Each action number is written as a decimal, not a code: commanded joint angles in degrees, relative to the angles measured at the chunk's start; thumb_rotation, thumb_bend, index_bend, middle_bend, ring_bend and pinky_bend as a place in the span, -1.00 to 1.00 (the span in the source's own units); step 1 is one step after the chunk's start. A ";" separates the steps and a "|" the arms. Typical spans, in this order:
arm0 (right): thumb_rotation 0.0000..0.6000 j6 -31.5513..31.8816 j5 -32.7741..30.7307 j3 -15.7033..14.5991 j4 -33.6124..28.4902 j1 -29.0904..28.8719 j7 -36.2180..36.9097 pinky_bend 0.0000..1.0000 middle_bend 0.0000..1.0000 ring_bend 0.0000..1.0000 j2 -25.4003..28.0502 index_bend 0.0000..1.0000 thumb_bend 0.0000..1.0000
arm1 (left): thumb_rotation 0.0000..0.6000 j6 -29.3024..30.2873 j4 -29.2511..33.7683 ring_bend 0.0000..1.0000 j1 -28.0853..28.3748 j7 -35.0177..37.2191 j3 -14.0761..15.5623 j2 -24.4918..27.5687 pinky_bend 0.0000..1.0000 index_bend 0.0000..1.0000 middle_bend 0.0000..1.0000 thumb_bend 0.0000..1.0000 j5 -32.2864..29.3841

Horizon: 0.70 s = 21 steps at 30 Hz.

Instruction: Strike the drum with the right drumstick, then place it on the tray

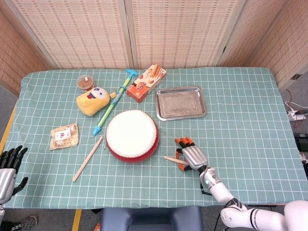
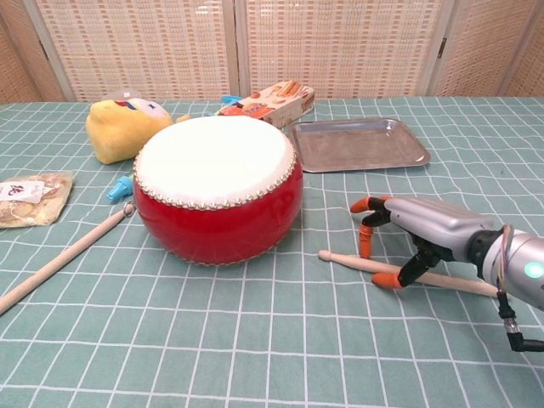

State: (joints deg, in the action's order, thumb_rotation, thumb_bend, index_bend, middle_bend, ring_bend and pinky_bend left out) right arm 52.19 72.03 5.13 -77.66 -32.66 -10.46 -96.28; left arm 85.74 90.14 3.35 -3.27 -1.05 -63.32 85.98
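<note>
Two drumsticks lie on the worktop; the right drumstick (image 2: 425, 277) rests flat just right of the drum (image 2: 217, 187). Right hand (image 2: 408, 234) arches over it, fingers apart, thumb touching, likely readying a grasp. Tray (image 1: 181, 102) waits behind the drum.

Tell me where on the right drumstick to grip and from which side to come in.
Grip the right drumstick on its shaft toward the tip, coming down from above. It lies flat on the tablecloth with its tip toward the drum, and the right hand is already spread over the shaft.
</note>
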 commanded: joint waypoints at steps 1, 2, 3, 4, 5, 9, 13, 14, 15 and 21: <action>1.00 -0.42 -0.40 0.02 0.42 -0.26 -0.35 -1.00 -0.88 -1.00 -0.38 0.00 -0.42 | 1.00 -0.01 -0.20 -1.00 0.05 0.17 -0.06 -0.09 -1.00 -1.00 -1.00 -0.47 0.03; 1.00 -0.51 -0.56 0.03 0.58 -0.32 -0.49 -1.00 -0.88 -1.00 -0.50 0.00 -0.42 | 1.00 -0.02 -0.28 -1.00 0.05 0.24 -0.08 -0.11 -1.00 -1.00 -1.00 -0.47 0.00; 1.00 -0.57 -0.67 0.04 0.71 -0.38 -0.60 -1.00 -0.88 -1.00 -0.62 0.01 -0.42 | 1.00 -0.10 -0.37 -1.00 0.08 0.27 -0.08 -0.16 -1.00 -1.00 -1.00 -0.47 -0.02; 1.00 -0.67 -0.76 0.01 0.83 -0.44 -0.67 -1.00 -0.88 -1.00 -0.73 0.03 -0.40 | 1.00 -0.15 -0.45 -1.00 0.09 0.35 -0.08 -0.19 -1.00 -1.00 -1.00 -0.47 -0.05; 1.00 -0.75 -0.71 -0.05 0.83 -0.46 -0.55 -1.00 -0.88 -1.00 -0.72 0.06 -0.36 | 1.00 -0.15 -0.53 -1.00 0.09 0.46 -0.11 -0.19 -1.00 -1.00 -1.00 -0.47 -0.08; 1.00 1.01 0.29 0.25 0.41 0.19 1.45 -1.00 -0.88 -1.00 -0.30 0.22 -0.06 | 1.00 0.00 -0.91 -1.00 -0.11 0.92 -0.04 -0.29 -1.00 -1.00 -1.00 -0.47 -0.12; 1.00 4.83 2.25 1.62 -2.02 1.87 7.81 -1.00 -0.84 -1.00 1.98 0.31 -0.01 | 1.00 0.12 -1.22 -1.00 -0.31 1.30 0.05 -0.20 -1.00 -1.00 -1.00 -0.47 -0.14; 1.00 5.48 2.60 1.98 -2.86 2.24 9.52 -1.00 -0.82 -1.00 2.90 0.32 -0.01 | 1.00 0.12 -1.23 -1.00 -0.33 1.36 0.05 -0.18 -1.00 -1.00 -1.00 -0.47 -0.15; 1.00 6.05 2.90 2.36 -3.73 2.58 11.29 -1.00 -0.81 -1.00 3.91 0.33 -0.01 | 1.00 0.15 -1.23 -1.00 -0.35 1.39 0.05 -0.15 -1.00 -1.00 -1.00 -0.47 -0.15; 1.00 7.58 3.43 4.30 -6.60 3.77 19.16 -1.00 -0.76 -1.00 8.15 0.36 -0.01 | 1.00 0.26 -0.98 -1.00 -0.36 1.28 0.12 0.03 -1.00 -1.00 -1.00 -0.47 0.17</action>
State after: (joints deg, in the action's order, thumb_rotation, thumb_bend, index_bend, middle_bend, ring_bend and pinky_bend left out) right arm 58.74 75.02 8.23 -82.77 -29.69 5.37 -90.03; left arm 85.98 89.14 3.00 -1.98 -0.94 -63.31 86.13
